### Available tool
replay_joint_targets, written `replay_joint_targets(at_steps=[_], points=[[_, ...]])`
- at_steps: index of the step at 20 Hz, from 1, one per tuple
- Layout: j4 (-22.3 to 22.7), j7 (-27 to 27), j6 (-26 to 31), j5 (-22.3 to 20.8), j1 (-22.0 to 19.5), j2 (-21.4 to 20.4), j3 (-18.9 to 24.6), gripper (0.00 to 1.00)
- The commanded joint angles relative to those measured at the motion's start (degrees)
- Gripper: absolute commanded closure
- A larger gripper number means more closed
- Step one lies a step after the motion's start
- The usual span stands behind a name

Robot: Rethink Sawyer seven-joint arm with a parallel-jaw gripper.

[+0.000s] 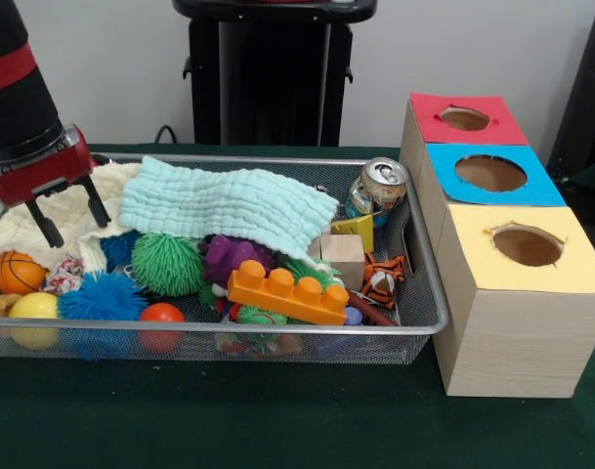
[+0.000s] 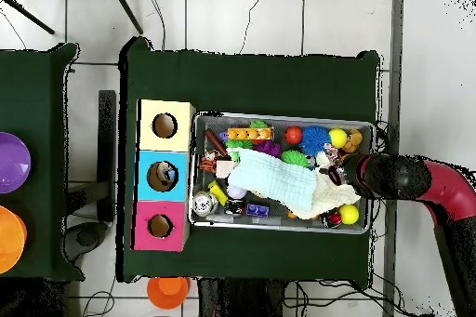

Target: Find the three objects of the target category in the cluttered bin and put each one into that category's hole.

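Observation:
A wire mesh bin [image 1: 414,244] [image 2: 284,228] holds mixed toys. A light blue cloth [image 1: 224,203] [image 2: 270,177] lies over the middle, with a cream cloth [image 1: 43,220] [image 2: 321,204] beside it. At the front are an orange toy brick [image 1: 287,291] [image 2: 249,133], a green spiky ball [image 1: 166,262], a blue spiky ball [image 1: 100,298], a yellow ball [image 1: 33,308], a small basketball [image 1: 16,272] and a red ball [image 1: 161,315] [image 2: 294,135]. A drink can [image 1: 380,186] [image 2: 204,204] leans in the bin's corner. My gripper [image 1: 70,213] [image 2: 335,176] hangs open just above the cream cloth, holding nothing.
Beside the bin stand three joined wooden boxes with round holes: red-topped [image 1: 502,122] [image 2: 144,230], blue-topped [image 1: 531,191] [image 2: 144,178], yellow-topped [image 1: 571,274] [image 2: 147,111]. A wooden cube [image 1: 344,256] and a tiger toy [image 1: 382,278] lie at the bin's right end, a purple toy nearer the centre.

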Motion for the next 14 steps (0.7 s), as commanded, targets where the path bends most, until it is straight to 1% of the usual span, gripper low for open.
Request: replay_joint_targets(at_steps=[1, 6, 11, 14], points=[[1.4, -16.67, 0.41, -2.1, 1.45, 1.58, -0.03, 0.0], [1.86, -16.03, -0.37, -1.81, 1.2, 1.79, 0.27, 0.0], [1.76, -16.65, -1.81, -3.47, 0.64, 3.12, -0.81, 0.0], [1.97, -16.58, -2.35, -3.76, 0.43, 3.35, -0.79, 0.0]])
